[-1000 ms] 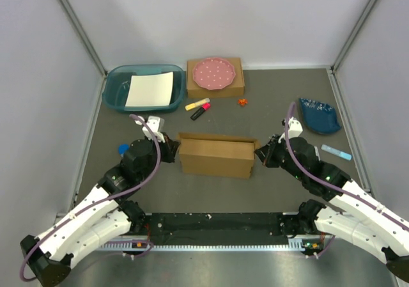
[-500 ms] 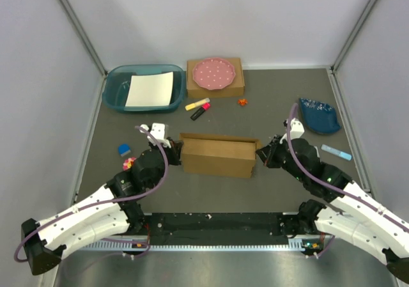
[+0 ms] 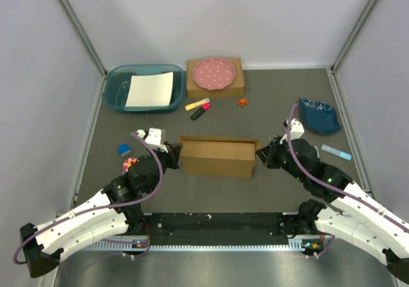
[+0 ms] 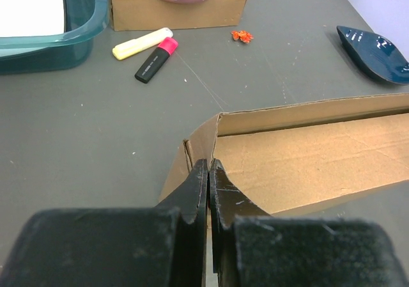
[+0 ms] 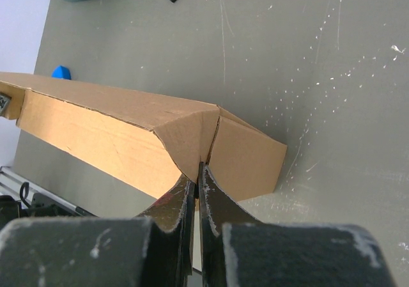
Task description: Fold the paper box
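The paper box (image 3: 217,158) is held up above the middle of the table, a long brown cardboard tray with its walls standing. My left gripper (image 3: 176,154) is at its left end, jaws shut, tips against the corner of the end wall (image 4: 209,163); the box's open inside (image 4: 300,165) shows beyond them. At the right end my right gripper (image 3: 259,153) is also shut. Its tips (image 5: 199,165) press on the seam where two end flaps of the box (image 5: 96,133) meet. Thin cardboard is pinched between each pair of fingers.
At the back left stands a teal basin (image 3: 115,92) holding white paper. A smaller brown box (image 3: 235,82) carries a pink dotted plate. Yellow (image 3: 197,103) and pink (image 3: 200,111) highlighters lie behind the paper box. A dark blue dish (image 3: 319,116) sits right, a blue cap (image 3: 123,149) left.
The left arm's elbow has sunk toward the near edge while its gripper stayed at the box's left end. Right arm and box have barely moved.
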{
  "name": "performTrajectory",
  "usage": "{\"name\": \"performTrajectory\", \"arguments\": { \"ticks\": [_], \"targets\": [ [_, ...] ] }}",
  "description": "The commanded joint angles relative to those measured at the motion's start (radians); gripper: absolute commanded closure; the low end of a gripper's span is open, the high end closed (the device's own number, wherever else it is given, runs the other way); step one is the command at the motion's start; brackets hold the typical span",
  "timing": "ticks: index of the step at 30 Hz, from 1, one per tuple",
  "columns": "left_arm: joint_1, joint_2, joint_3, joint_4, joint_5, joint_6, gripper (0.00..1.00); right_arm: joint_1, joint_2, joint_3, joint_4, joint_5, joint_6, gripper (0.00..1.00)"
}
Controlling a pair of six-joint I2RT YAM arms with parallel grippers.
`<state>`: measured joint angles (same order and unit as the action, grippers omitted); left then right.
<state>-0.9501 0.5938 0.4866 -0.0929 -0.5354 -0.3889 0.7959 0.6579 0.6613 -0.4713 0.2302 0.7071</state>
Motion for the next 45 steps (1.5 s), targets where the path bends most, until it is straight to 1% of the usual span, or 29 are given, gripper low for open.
{"name": "performTrajectory", "arguments": {
  "ticks": [1,7,9,11,16,18,21,22,25,31,39,45],
  "targets": [
    [-0.007,0.003,-0.091,-0.061,0.055,0.025,1.0,0.014,0.025,-0.04,-0.147,-0.026,-0.017,1.0],
    [-0.007,0.021,-0.137,-0.053,0.048,-0.021,1.0,0.014,0.017,-0.035,-0.15,-0.028,-0.017,1.0],
    [-0.007,0.029,-0.134,-0.09,0.023,-0.034,1.0,0.014,0.019,-0.026,-0.153,-0.028,-0.018,1.0],
    [-0.007,0.028,-0.126,-0.134,-0.027,-0.083,1.0,0.014,0.017,-0.02,-0.158,-0.025,-0.02,1.0],
    [-0.007,0.009,-0.118,-0.168,-0.09,-0.125,1.0,0.014,0.017,-0.014,-0.159,-0.025,-0.021,1.0],
    [-0.007,0.005,-0.118,-0.165,-0.086,-0.119,1.0,0.014,0.014,-0.011,-0.161,-0.022,-0.02,1.0],
    [-0.007,0.006,-0.112,-0.166,-0.083,-0.111,1.0,0.014,0.009,0.001,-0.165,-0.009,-0.02,0.96],
    [-0.007,0.009,-0.111,-0.166,-0.08,-0.11,1.0,0.014,0.009,0.006,-0.167,-0.003,-0.018,0.92],
    [-0.007,0.017,-0.1,-0.168,-0.061,-0.096,1.0,0.014,0.011,0.035,-0.178,0.009,-0.024,0.86],
    [-0.009,0.034,-0.079,-0.169,-0.048,-0.074,1.0,0.014,0.022,0.096,-0.196,0.037,-0.044,0.78],
    [-0.007,0.055,-0.063,-0.174,-0.037,-0.067,1.0,0.014,0.039,0.158,-0.201,0.057,-0.07,0.75],
    [-0.007,0.064,-0.06,-0.171,-0.032,-0.065,1.0,0.016,0.069,0.216,-0.196,0.061,-0.095,0.67]
  ]
}}
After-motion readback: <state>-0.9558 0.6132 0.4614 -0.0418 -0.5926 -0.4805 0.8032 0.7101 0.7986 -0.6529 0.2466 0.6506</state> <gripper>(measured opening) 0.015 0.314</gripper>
